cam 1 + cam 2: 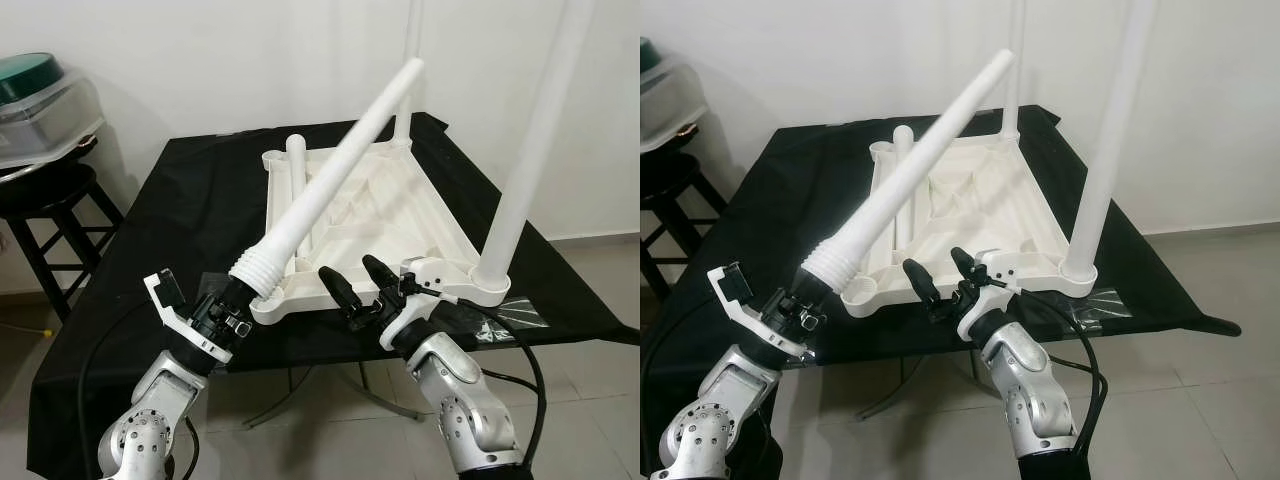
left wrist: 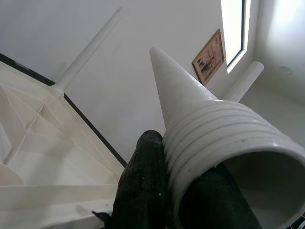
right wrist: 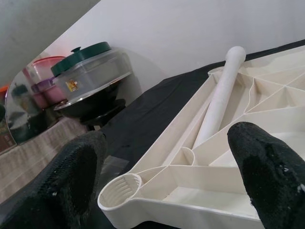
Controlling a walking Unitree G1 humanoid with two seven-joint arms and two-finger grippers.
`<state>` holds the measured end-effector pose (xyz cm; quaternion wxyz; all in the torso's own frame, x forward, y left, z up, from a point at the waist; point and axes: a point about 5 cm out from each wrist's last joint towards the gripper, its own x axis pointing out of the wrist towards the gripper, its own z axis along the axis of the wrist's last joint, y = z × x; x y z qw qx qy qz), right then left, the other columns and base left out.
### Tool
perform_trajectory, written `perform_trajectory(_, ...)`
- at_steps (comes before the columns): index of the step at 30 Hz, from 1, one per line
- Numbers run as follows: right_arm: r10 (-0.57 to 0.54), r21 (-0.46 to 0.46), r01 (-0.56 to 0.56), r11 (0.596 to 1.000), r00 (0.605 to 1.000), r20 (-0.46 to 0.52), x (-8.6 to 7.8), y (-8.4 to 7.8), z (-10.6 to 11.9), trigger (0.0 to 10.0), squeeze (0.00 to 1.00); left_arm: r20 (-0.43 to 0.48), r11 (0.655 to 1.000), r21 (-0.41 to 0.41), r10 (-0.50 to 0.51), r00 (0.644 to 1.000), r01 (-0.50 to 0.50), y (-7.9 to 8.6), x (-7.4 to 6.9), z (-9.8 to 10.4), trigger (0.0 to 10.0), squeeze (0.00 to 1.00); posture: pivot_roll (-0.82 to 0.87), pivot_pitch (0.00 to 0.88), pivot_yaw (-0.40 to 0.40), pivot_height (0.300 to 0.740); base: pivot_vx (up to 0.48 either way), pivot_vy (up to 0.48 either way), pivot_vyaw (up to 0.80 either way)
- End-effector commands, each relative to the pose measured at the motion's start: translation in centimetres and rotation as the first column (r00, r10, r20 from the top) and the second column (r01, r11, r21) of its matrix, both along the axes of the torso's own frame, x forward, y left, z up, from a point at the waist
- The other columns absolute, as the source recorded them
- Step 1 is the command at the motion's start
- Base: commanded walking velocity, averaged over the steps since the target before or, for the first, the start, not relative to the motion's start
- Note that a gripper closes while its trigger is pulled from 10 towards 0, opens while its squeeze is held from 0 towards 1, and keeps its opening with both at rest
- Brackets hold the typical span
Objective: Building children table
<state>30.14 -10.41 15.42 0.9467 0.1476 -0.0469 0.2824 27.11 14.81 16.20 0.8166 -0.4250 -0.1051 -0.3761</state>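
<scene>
White plastic makes up the upturned children's tabletop (image 1: 385, 215), which lies underside up on a black cloth-covered table (image 1: 190, 215) in front of a pale wall. Two table legs already stand upright in its right-hand corner sockets, a near leg (image 1: 535, 130) and a far leg (image 1: 408, 65). A loose leg (image 1: 300, 190) lies flat inside the ribbed underside. The left gripper (image 1: 228, 308) grips the ribbed end of a fourth leg (image 1: 335, 175), held slanted up and away over the tabletop, its ribbed end higher and nearer the robot than the empty near-left corner socket (image 3: 119, 191). The right gripper (image 1: 360, 285) hovers at the tabletop's near edge, its black fingers (image 3: 78, 169) spread wide and holding nothing. To the robot's left, a black stool (image 1: 50, 215) carries a clear container with a green lid (image 1: 35, 105).
</scene>
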Motion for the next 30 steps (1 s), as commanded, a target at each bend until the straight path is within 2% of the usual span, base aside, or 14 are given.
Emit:
perform_trajectory(1,0.012,0.011,-0.012,1.000,1.000,-0.012,-0.03,0.10,-0.08,10.0,0.00,0.021,1.000,-0.010,-0.013,1.000,0.013,0.29,-0.28,0.28,10.0,0.00,-0.09,0.069,0.071,0.740,0.000,0.000,0.00)
perform_trajectory(30,0.029,-0.009,-0.029,1.000,0.999,-0.016,-0.17,0.24,-0.27,10.0,0.00,0.034,0.999,0.005,-0.046,0.998,0.046,-0.06,-0.60,0.26,10.0,0.00,-0.10,0.053,0.076,0.740,0.000,0.000,0.00)
